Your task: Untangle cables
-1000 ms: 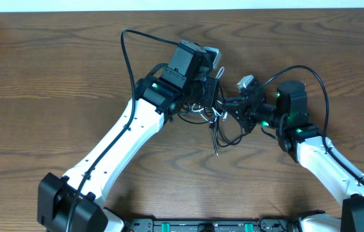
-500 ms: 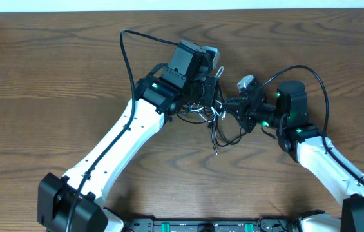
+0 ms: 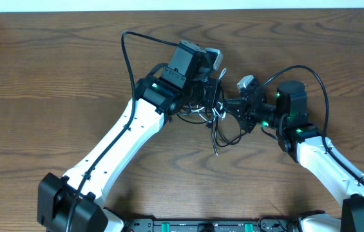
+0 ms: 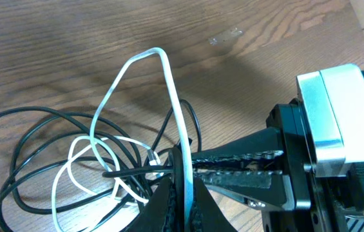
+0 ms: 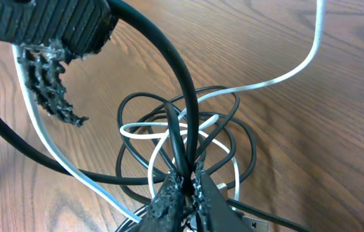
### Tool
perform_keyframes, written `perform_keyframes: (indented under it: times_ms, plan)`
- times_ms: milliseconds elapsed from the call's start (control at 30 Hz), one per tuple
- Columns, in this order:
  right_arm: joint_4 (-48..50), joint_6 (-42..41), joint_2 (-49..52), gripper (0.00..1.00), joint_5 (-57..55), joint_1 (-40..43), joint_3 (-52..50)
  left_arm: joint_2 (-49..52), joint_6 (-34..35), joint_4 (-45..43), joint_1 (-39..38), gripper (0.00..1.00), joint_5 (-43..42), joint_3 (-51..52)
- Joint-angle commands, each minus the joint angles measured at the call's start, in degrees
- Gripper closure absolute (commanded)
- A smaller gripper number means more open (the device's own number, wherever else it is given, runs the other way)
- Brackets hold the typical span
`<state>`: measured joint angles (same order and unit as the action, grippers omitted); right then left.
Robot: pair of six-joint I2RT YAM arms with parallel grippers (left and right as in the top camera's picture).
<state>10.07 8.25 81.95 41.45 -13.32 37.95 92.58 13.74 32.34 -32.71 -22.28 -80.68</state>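
The left gripper is pinching its fingers tight on the white cord, which is rising steeply away from the fingertips to a sharp bend and then dropping back into the tangle. The right gripper is clamping its fingers nearly together on a strand of the black cord that is arching up and over from its tips. In the overhead view the two grippers are facing each other almost tip to tip above the wooden table, so neither arm is sitting nearer than the other. The loose loops of both cords are lying just below the fingertips and trailing toward the robot's base. The two grip points are sitting side by side along the line joining the arms, so any separating pull is probably going to run along that axis, left gripper leftward and right gripper rightward, with the interlocked loops tightening between them if they are crossing.
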Motion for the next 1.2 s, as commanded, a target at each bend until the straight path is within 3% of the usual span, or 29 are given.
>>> perform_keyframes:
  times_ms: [0,400,767,933,1167]
  plan:
    - [0.0,0.6,-0.2,0.91,0.1,-0.3,0.5,-0.2,0.5,-0.4,-0.9,0.92,-1.1,0.2]
    - [0.0,0.6,-0.2,0.99,0.1,-0.3,0.5,-0.2,0.5,-2.0,-3.1,0.92,0.0,0.2]
    - [0.0,0.1,-1.5,0.99,4.4,1.3,0.5,-0.1,0.5,5.2,-3.1,0.92,26.8,0.2]
    - [0.0,-0.3,-5.2,0.99,11.3,3.4,0.5,-0.1,0.5,6.2,-3.1,0.92,27.5,0.2]
    - [0.0,-2.4,-10.2,0.99,11.7,3.4,0.5,0.9,1.4,6.7,-3.1,0.92,27.2,0.2]
